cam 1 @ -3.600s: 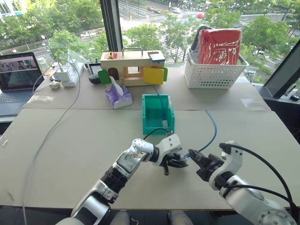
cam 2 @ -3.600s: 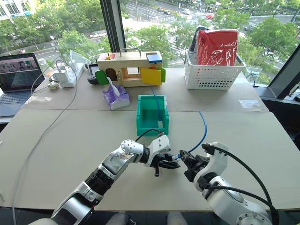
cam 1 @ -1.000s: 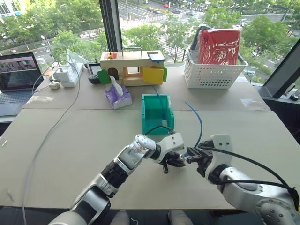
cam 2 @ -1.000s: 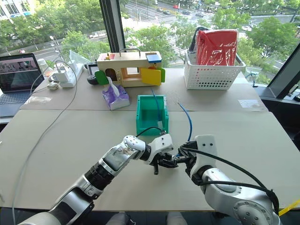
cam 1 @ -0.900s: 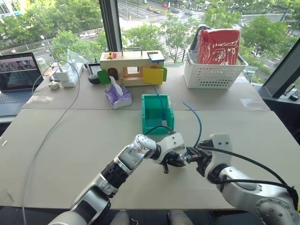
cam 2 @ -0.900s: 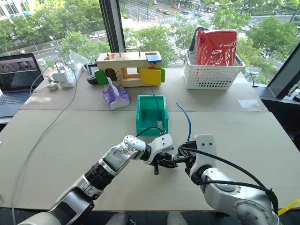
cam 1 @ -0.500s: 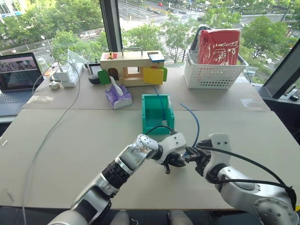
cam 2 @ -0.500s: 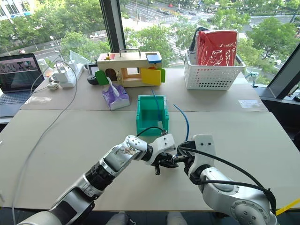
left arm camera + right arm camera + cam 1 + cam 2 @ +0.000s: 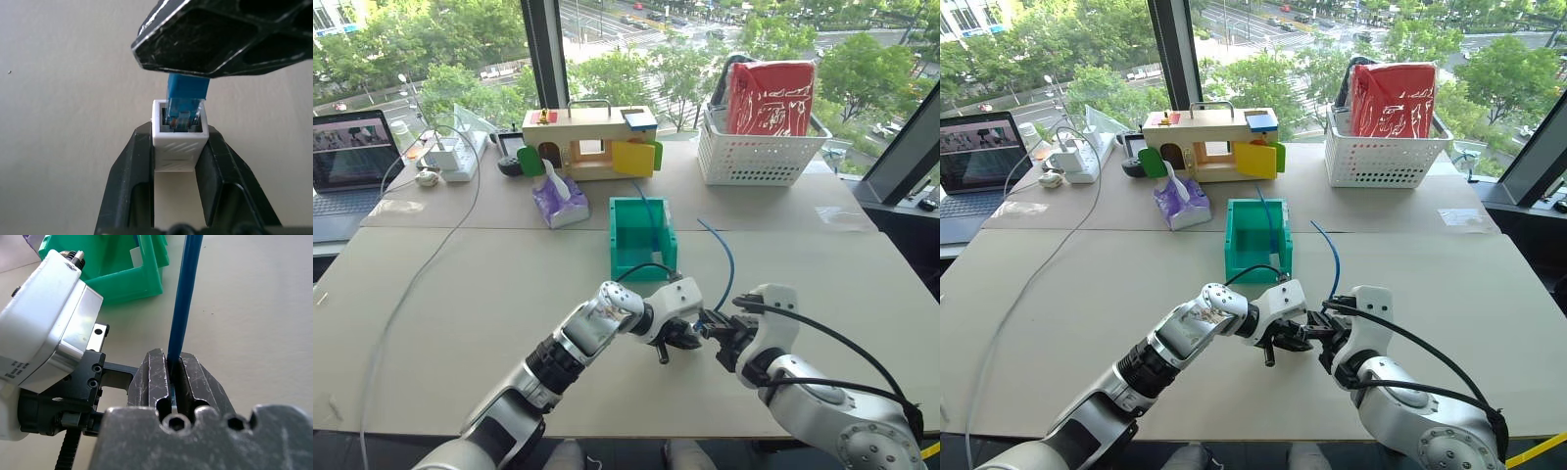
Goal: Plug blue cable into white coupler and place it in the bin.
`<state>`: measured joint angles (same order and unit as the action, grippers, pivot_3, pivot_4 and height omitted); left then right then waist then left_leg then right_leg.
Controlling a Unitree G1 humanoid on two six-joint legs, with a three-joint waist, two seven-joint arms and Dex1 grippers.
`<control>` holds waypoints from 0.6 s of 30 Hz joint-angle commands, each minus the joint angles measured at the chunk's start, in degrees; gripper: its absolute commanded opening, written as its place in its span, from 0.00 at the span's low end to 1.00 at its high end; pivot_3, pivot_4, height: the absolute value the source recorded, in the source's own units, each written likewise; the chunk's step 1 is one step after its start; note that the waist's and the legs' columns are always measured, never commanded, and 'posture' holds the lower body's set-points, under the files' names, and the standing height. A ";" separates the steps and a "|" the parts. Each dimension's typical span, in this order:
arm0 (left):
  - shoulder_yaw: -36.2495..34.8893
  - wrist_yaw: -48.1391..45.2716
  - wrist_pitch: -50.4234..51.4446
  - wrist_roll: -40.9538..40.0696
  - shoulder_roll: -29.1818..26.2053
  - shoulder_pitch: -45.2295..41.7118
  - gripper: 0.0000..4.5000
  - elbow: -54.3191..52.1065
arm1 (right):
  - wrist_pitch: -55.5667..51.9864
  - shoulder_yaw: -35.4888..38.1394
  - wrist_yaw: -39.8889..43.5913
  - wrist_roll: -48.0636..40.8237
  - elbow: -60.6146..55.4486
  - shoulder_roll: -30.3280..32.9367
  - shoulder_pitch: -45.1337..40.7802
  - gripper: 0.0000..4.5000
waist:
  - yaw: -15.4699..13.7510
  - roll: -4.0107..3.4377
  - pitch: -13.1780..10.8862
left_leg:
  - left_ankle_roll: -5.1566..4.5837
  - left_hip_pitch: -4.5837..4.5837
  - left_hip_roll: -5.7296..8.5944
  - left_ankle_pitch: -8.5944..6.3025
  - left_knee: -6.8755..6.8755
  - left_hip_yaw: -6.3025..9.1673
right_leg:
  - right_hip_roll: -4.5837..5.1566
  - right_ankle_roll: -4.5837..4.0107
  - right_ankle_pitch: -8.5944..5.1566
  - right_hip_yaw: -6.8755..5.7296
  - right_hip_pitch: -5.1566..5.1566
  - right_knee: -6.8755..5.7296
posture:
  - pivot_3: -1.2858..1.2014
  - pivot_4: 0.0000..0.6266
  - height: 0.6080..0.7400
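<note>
Laptop [image 9: 350, 157]: open, far left edge.
Power strip [image 9: 456, 157]: beside laptop.
Toy house [image 9: 588, 140]: wooden, far centre.
Tissues [image 9: 560, 201]: purple pack.
Basket [image 9: 759, 147]: white, holds red bag [image 9: 771, 96].

Bare table [image 9: 460, 294] lay open to the left of the two grippers and along the near edge. Straight ahead of them, close by, stood the bin [image 9: 642, 238], and the blue cable [image 9: 728, 266] arched up beside it on the right. Farther back, a tissue pack [image 9: 558, 203], a wooden toy box [image 9: 588, 142] and a white lattice basket [image 9: 759, 150] lined the far side; a grey cord [image 9: 406, 284] crossed the left.
</note>
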<state>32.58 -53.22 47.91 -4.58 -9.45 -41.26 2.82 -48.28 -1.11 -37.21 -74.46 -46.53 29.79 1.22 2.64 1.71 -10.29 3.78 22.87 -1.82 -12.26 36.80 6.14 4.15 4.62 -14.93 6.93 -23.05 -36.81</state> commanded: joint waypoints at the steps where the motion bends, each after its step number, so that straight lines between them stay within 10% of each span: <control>1: 0.15 0.17 0.55 -1.01 0.58 -0.61 0.15 -2.28 | -1.45 -2.99 1.58 -2.91 2.00 -1.11 2.27 0.00 | 0.00 0.00 0.00 | 0.00 0.00 0.00 0.00 0.00 0.00 | 0.00 0.00 0.00 0.00 0.00 0.00 | 0.52 0.24 1.00; 18: -0.53 0.34 0.98 -2.00 -1.16 0.69 0.15 -3.52 | -1.53 -2.39 5.52 0.84 3.60 -1.17 2.06 0.00 | 0.26 0.12 0.32 | -0.01 -0.06 -0.10 -0.01 -0.05 0.00 | -0.11 -0.01 -0.03 0.01 0.02 0.00 | 0.52 0.24 1.00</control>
<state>32.56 -52.71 49.04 -5.63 -10.96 -40.43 1.18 -48.00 -1.09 -32.48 -73.30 -44.41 28.79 1.47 2.90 1.83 -9.97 3.77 22.81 -1.92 -12.27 36.76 6.13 4.04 4.61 -14.95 6.94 -23.03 -36.80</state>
